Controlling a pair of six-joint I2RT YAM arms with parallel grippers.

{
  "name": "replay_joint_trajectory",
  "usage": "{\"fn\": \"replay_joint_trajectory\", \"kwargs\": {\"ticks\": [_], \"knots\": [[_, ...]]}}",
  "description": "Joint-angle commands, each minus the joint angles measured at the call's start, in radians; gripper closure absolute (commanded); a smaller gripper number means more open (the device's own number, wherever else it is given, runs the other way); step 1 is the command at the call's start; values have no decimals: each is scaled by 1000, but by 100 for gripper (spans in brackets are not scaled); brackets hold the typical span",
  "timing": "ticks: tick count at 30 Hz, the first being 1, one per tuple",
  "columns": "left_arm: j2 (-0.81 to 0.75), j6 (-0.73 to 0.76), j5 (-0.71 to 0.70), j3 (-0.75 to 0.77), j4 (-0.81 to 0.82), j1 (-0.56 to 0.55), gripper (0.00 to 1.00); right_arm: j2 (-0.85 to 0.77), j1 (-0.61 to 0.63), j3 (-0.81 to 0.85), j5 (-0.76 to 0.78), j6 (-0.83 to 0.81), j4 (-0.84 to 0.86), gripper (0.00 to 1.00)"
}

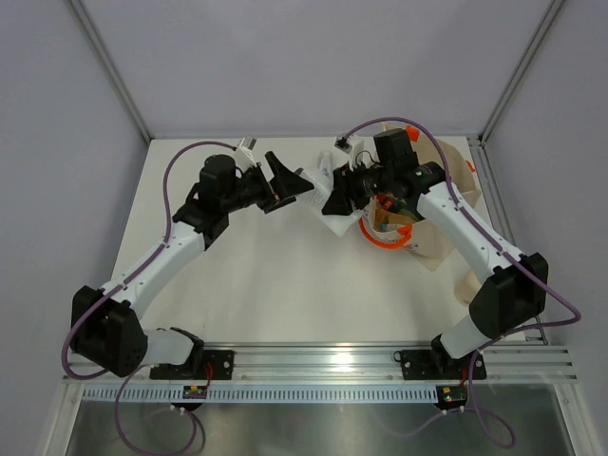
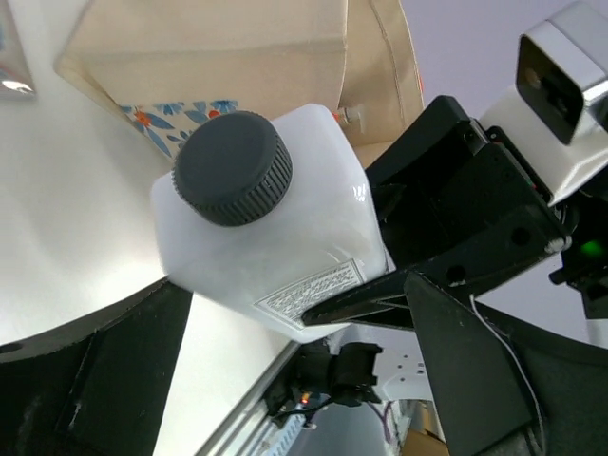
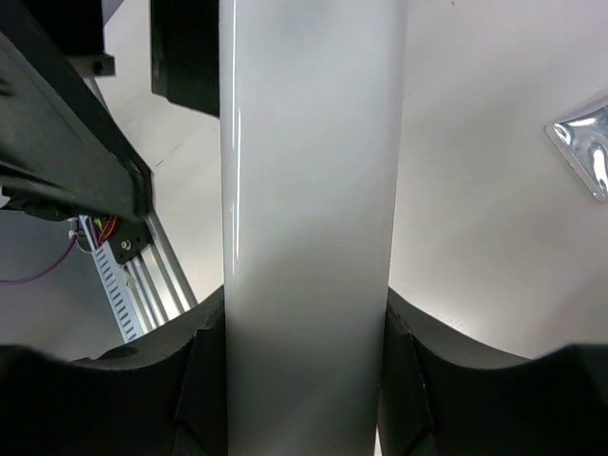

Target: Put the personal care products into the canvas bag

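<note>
white bottle with dark cap (image 2: 275, 247): a squarish body of translucent white plastic with rounded shoulders and a smooth, glossy skin. the cap (image 2: 233, 168) is a round, matte dark-grey screw type with fine ribbing round its rim. a small printed label (image 2: 309, 293) sits low on one flat face. in the left wrist view the cap end points up and left, toward the camera. in the right wrist view the long axis runs straight up the frame, the body filling the gap between the fingers. the right gripper (image 1: 339, 198) is pinching this bottle, with both black pads pressed flat against opposite sides. the left gripper (image 1: 290, 179) faces it from the other side with its jaws spread wide, one on either side of the bottle; whether they touch it cannot be told. the bottle sits between the two grippers, just left of the canvas bag (image 1: 446, 214). the bag is beige woven cloth with bright orange handles (image 1: 385, 239) and a blue-orange floral print. a crinkled silver tube (image 3: 581, 157) lies on the white table (image 1: 285, 275).
</note>
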Motion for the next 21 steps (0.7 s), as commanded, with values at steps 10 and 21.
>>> {"fn": "replay_joint_trajectory", "kwargs": {"ticks": [10, 21], "knots": [[-112, 269, -25, 40, -136, 65, 1, -175, -193, 154, -77, -45, -21, 100], [-285, 575, -297, 34, -430, 109, 1, -195, -452, 109, 192, -353, -52, 100]]}}
